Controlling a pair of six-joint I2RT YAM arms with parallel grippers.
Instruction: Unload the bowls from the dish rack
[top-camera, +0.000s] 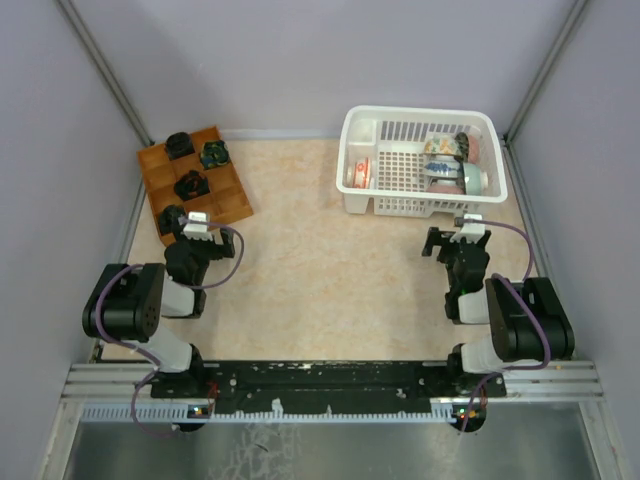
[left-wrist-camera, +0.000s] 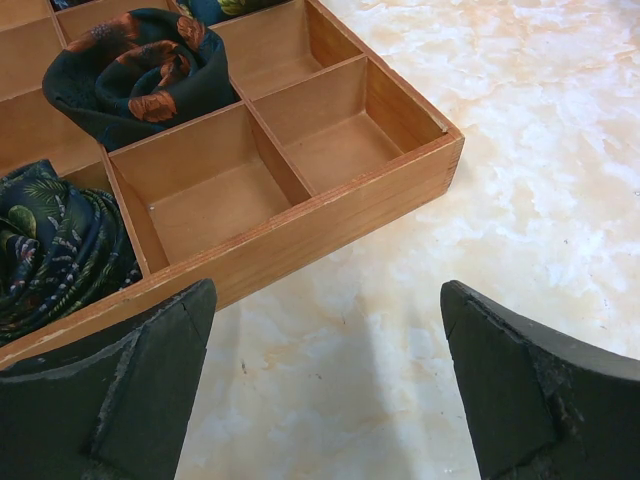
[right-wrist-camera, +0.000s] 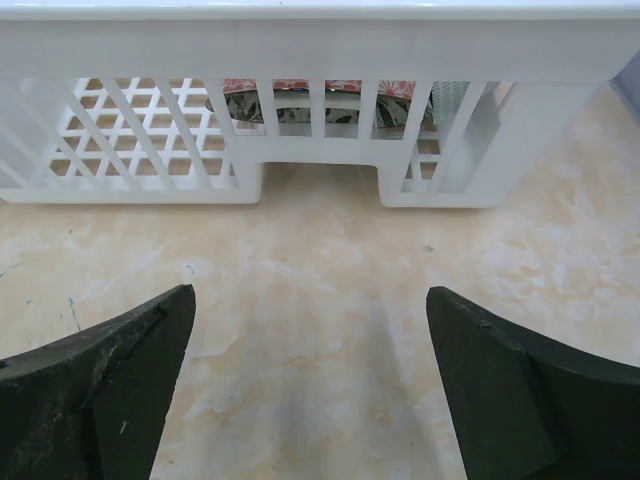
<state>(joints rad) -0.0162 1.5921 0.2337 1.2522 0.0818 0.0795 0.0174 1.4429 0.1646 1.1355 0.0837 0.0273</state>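
Dark fingers (right-wrist-camera: 120, 380) fill the bottom corners of each wrist view, spread wide with nothing between them. The right gripper (right-wrist-camera: 308, 300) faces the near wall of the rack (right-wrist-camera: 320, 40) across a strip of bare table (right-wrist-camera: 320, 250). The left gripper (left-wrist-camera: 325, 295) hangs just off a corner of the tray (left-wrist-camera: 330, 215), well apart from the task.

From above, the rack sits at the upper right of the frame, its long axis running left to right. One orange-red bowl (top-camera: 360, 172) stands alone in the left part. The other bowls (top-camera: 448, 165) crowd together at the right end, touching or overlapping, with a pale green bowl (top-camera: 474, 178) outermost. Most seem to lean on edge, mouths facing sideways along the rack rather than up; the exact tilt is too small to tell.

They look like glazed ceramic: stiff, fairly light, slick and chippable, so I judge a pinch across an exposed upper rim is the safest hold, with a straight lift clear of the neighbours. The green one nearest the right arm looks the easiest to start with.
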